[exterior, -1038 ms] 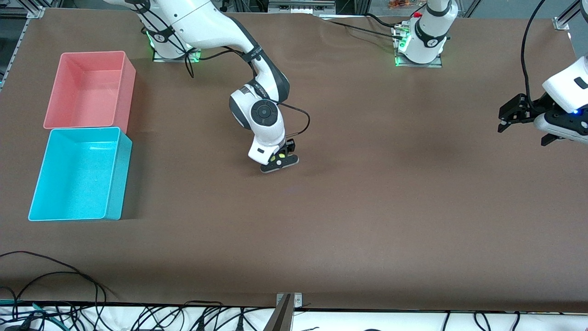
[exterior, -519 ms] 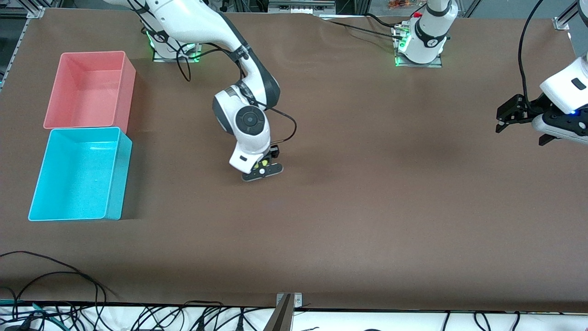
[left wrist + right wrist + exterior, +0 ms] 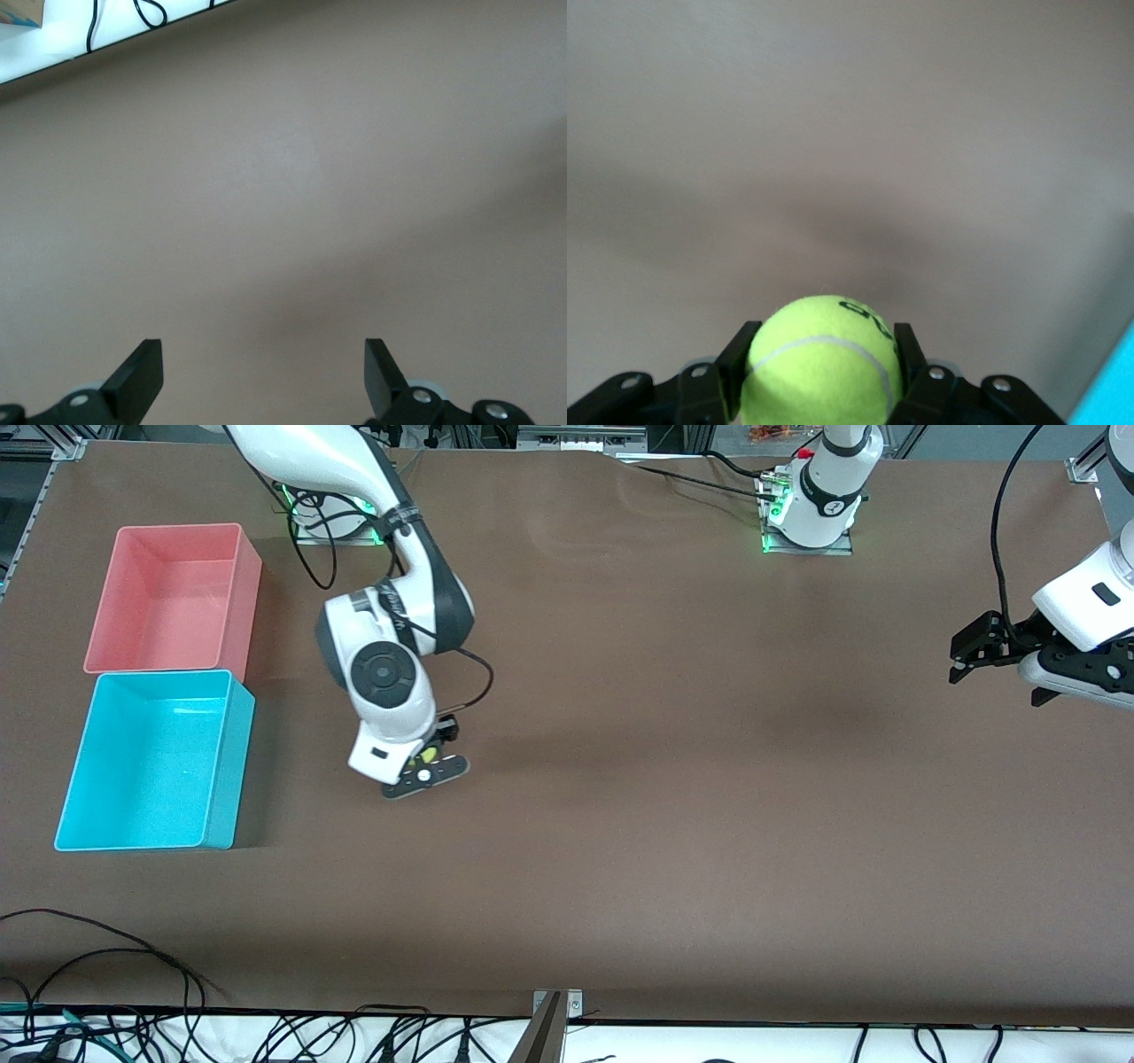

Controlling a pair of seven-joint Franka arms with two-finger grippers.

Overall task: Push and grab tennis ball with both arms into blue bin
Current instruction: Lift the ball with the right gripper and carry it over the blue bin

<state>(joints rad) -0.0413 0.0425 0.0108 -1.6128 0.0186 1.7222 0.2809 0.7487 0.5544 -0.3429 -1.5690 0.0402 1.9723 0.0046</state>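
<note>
The right gripper (image 3: pixel 423 766) is seen clamped on the tennis ball (image 3: pixel 428 754), its two black fingers (image 3: pixel 737 361) pressed against the ball's sides, as shown in the right wrist view, where the yellow-green ball (image 3: pixel 824 363) with its white seam and dark lettering fills the space between them. The gripper is held over the brown table (image 3: pixel 673 806), with the ball carried in its grasp. The blue bin (image 3: pixel 219 775) is found beside the gripper, toward the right arm's end of the table, apart from it, and a corner of its cyan wall (image 3: pixel 1109 385) is caught at the edge of the right wrist view. The pink bin (image 3: pixel 239 593) is set against the blue bin, farther from the front camera. The left gripper (image 3: pixel 961 657) is held over the table at the left arm's end, well apart from the ball, with its fingers (image 3: pixel 137 379) spread wide and nothing gripped between them.
</note>
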